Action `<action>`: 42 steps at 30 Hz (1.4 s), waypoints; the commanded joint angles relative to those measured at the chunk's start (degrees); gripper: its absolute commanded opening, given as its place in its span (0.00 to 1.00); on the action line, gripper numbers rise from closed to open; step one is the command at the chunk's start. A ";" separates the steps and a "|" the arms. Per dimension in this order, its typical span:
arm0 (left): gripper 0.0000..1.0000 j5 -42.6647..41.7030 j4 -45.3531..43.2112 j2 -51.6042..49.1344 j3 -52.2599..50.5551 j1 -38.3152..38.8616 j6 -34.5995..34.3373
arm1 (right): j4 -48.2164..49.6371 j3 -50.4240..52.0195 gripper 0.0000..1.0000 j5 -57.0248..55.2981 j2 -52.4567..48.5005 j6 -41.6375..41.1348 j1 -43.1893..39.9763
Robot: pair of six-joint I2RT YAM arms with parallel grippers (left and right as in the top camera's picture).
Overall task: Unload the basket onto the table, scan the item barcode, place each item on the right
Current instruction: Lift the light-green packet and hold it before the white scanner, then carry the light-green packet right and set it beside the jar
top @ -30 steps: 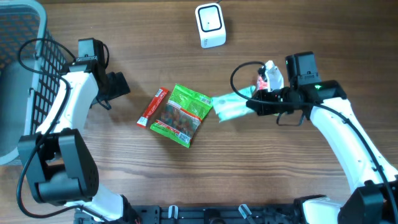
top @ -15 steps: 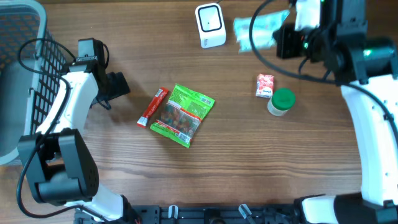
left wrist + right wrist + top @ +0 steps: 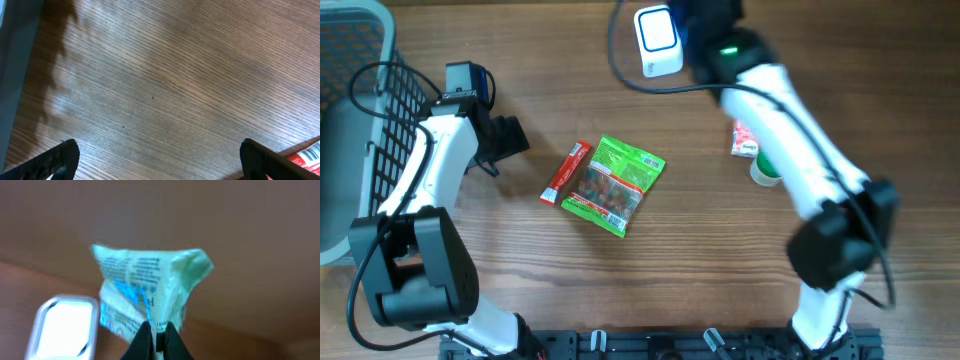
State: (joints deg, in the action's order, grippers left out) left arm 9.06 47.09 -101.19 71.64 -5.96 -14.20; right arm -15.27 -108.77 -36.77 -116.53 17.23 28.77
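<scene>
Mint packet (image 3: 150, 292), right-wrist view only

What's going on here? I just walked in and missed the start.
The right gripper is shut on a pale green packet, holding it up beside the white barcode scanner. The left gripper hangs open and empty over the table near a red stick pack. A green snack bag lies mid-table.

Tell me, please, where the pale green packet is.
In the right wrist view, the packet is pinched in the right gripper's fingers, beside the white scanner.
</scene>
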 commanded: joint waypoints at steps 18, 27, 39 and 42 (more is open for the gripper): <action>1.00 -0.28 0.02 0.94 0.81 -0.28 0.50 | 28.28 -1.03 0.04 -24.83 -23.52 47.12 8.20; 1.00 -0.28 0.02 0.94 0.81 -0.28 0.50 | 28.06 -1.05 0.04 -25.59 -23.41 47.01 9.05; 1.00 -0.28 0.02 0.94 0.81 -0.28 0.50 | 27.50 -1.03 0.04 -30.25 -12.48 39.80 8.57; 1.00 -0.28 0.02 0.94 0.81 -0.28 0.50 | 18.01 -1.05 0.04 -27.26 -5.51 32.79 7.54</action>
State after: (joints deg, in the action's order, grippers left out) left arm 9.13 47.09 -101.19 71.64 -5.96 -14.20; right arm 8.08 -108.90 -64.51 -134.04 58.43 37.52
